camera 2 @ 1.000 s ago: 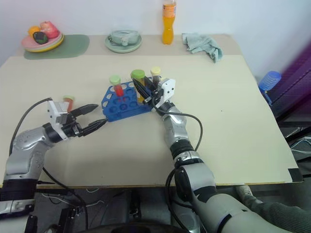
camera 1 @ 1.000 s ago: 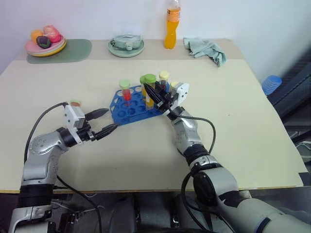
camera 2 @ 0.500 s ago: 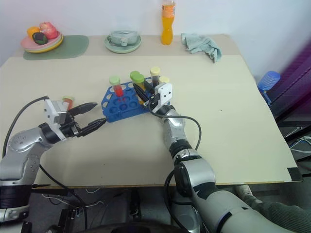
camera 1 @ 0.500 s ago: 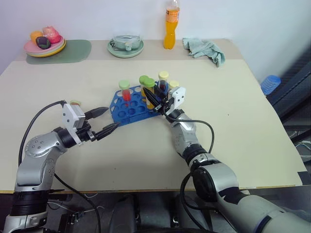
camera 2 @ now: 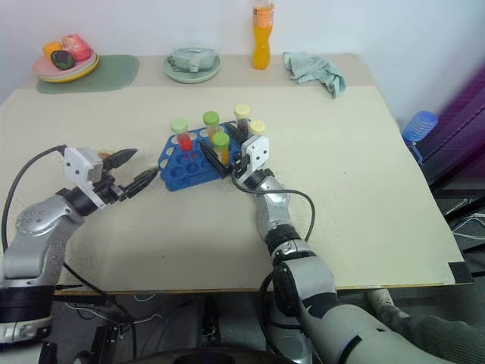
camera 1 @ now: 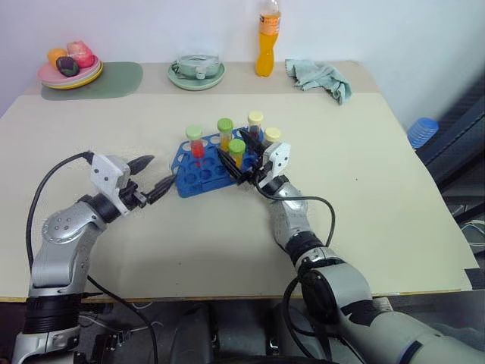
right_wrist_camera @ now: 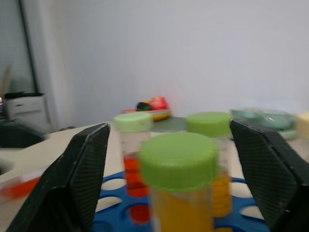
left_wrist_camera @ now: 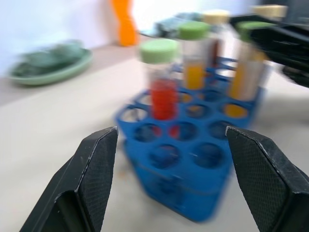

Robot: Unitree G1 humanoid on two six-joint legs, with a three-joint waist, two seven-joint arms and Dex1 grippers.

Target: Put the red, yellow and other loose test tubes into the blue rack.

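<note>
The blue rack (camera 1: 203,168) stands mid-table and holds several capped tubes. Among them are a red tube (camera 1: 195,142) with a green cap and yellow tubes (camera 1: 225,133). My right gripper (camera 1: 236,159) is open at the rack's right end. Its fingers (right_wrist_camera: 82,179) stand on either side of a green-capped yellow tube (right_wrist_camera: 179,193) that sits upright in a hole, apart from both. My left gripper (camera 1: 151,177) is open with nothing in it, just left of the rack (left_wrist_camera: 193,164), pointing at it. A loose red tube (right_wrist_camera: 17,186) lies on the table near my left wrist.
An orange bottle (camera 1: 267,45), a crumpled teal cloth (camera 1: 322,77), a green saucer with a cup (camera 1: 197,70) and a fruit plate (camera 1: 70,68) on a green mat line the far edge. A blue object (camera 1: 422,130) sits off the table's right side.
My right gripper lowered the green-capped yellow tube into the rack and opened, letting it go. My left gripper turned a little toward the far edge and rose slightly.
</note>
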